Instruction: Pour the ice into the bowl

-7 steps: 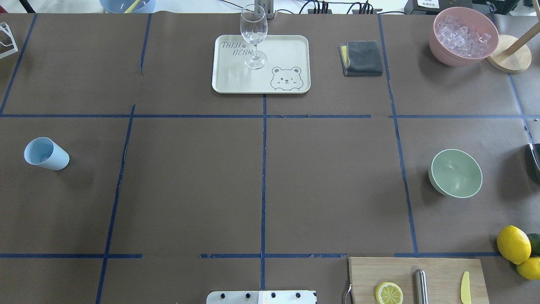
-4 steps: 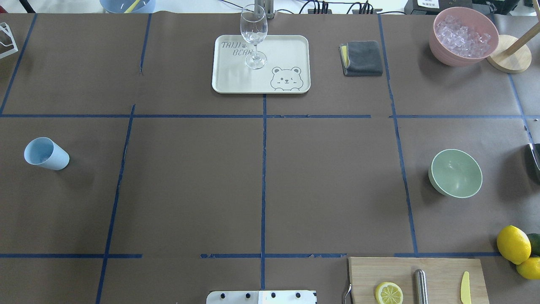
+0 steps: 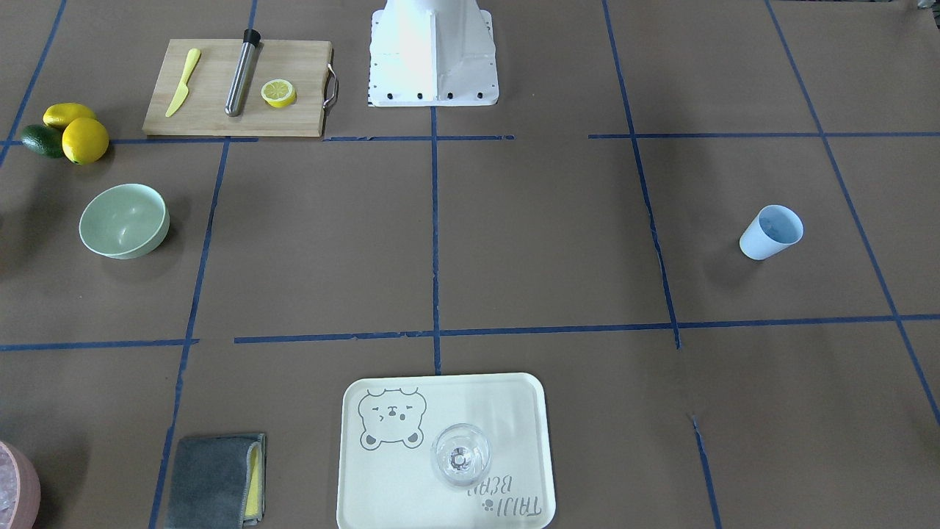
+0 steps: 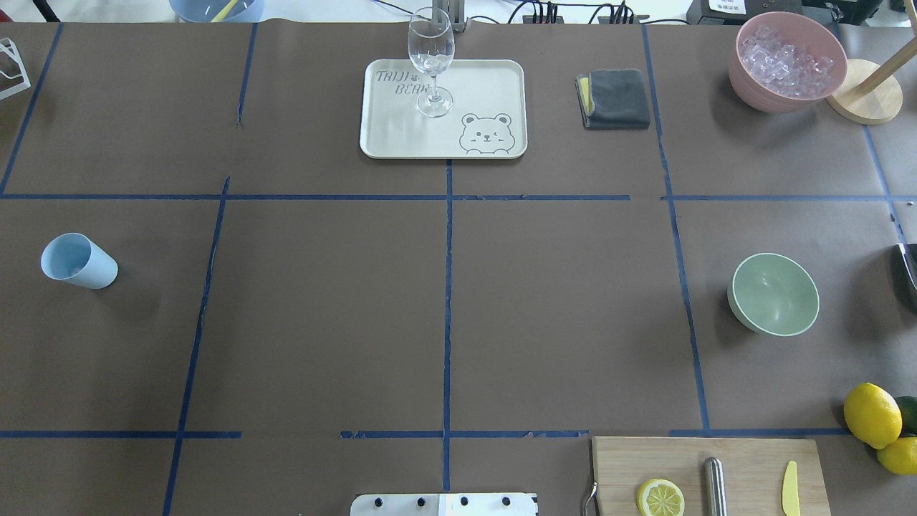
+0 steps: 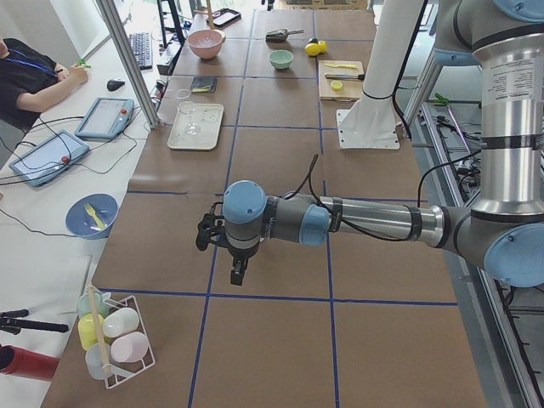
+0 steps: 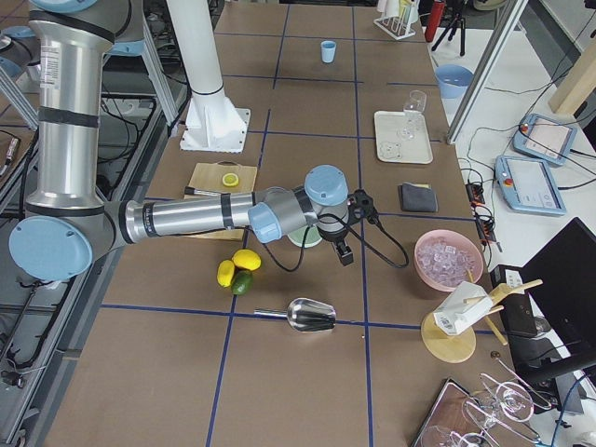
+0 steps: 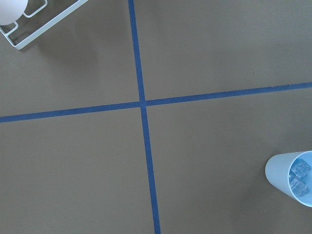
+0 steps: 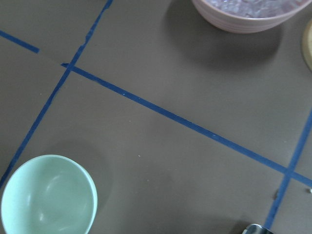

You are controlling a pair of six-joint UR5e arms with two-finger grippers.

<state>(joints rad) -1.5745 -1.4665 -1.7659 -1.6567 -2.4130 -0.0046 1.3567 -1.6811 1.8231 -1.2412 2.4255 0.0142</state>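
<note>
Left gripper [image 5: 237,274] and right gripper [image 6: 345,254] were wide open, seen only in side views. Held outstretched, level, pointing down. Saw ice [image 7: 301,168] in cup [image 7: 279,171], cropped at frame edge, well apart from bowl [image 4: 774,294].

A glass [image 4: 431,54] stands on the tray [image 4: 401,136], a grey cloth [image 4: 616,99] near it. The board [image 4: 752,459] carries a lemon half [image 4: 660,497], a steel rod [image 4: 713,487] and a yellow knife [image 4: 789,489]; lemons [image 4: 871,414] and perhaps a lime [image 4: 908,412] lie beside it.

Mint bowl [image 4: 774,294] upright (empty), ice [image 7: 301,168] in cup [image 7: 274,171]
</note>
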